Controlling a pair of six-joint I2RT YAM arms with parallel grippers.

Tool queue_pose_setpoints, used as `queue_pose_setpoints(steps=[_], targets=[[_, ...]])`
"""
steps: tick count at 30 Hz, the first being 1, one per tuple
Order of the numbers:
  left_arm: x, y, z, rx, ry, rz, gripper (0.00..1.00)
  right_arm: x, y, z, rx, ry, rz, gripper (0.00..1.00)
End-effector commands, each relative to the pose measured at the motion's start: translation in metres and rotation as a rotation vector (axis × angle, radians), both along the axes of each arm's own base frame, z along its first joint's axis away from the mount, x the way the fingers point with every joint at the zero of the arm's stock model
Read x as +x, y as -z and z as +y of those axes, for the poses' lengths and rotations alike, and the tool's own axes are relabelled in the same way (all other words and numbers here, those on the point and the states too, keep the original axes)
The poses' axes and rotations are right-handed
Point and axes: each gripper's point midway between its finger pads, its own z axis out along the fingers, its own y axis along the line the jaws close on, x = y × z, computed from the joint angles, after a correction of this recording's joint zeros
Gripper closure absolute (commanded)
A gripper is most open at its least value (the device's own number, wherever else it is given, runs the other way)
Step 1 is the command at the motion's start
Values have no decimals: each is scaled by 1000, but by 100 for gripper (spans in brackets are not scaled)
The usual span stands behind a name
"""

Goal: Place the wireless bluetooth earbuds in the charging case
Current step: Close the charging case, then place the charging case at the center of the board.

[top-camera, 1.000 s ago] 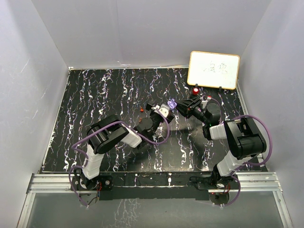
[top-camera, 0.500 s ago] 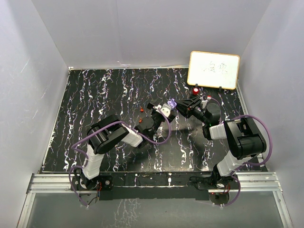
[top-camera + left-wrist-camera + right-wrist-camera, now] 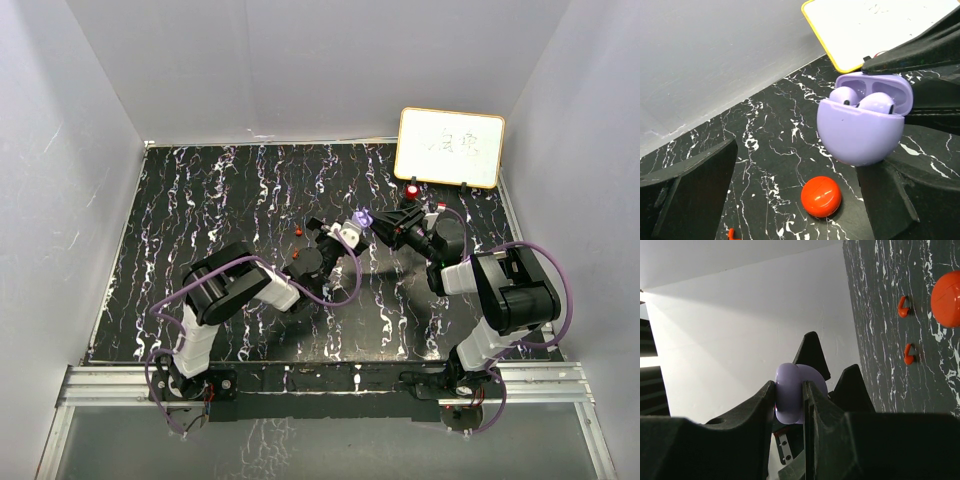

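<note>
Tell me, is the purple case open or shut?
Open. The purple case has its lid flipped up, and two pale purple earbuds sit inside.

Two cases, four earbuds, one whiteboard

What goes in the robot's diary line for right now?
right jaws: shut on open purple case | purple earbuds: both inside | left jaws: open | red earbuds: on table | red case: closed

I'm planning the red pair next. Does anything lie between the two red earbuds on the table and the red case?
Nothing visible lies on the table between the red earbuds and the red case. The case itself looks shut, though, so it would need opening before they can go in.
</note>
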Motion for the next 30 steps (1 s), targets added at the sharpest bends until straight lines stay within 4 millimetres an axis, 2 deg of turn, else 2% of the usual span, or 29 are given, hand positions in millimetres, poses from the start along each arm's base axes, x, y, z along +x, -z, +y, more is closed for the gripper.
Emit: queue_pose_setpoints(steps=[1, 10, 13, 15, 18, 21, 27, 30], targets=[[0, -53, 15, -106, -49, -87, 1, -4, 3, 2, -21, -14, -35, 100], [-1, -60, 21, -107, -63, -96, 1, -5, 7, 2, -26, -15, -29, 100], [-2, -62, 35, -105, -114, -92, 1, 0, 12, -1, -48, -1, -33, 100], [-6, -61, 53, -115, -162, -72, 1, 6, 17, -6, -72, 11, -46, 100], [-14, -57, 83, -143, -231, 10, 1, 17, 20, -11, -134, 30, -109, 100], [-23, -58, 102, -197, -252, 141, 1, 30, 25, -16, -212, 70, -171, 100], [-46, -68, 116, -233, -216, 351, 1, 48, 47, -23, -370, 108, -191, 100], [-57, -66, 120, -241, -210, 458, 1, 55, 61, -31, -476, 134, -174, 100]])
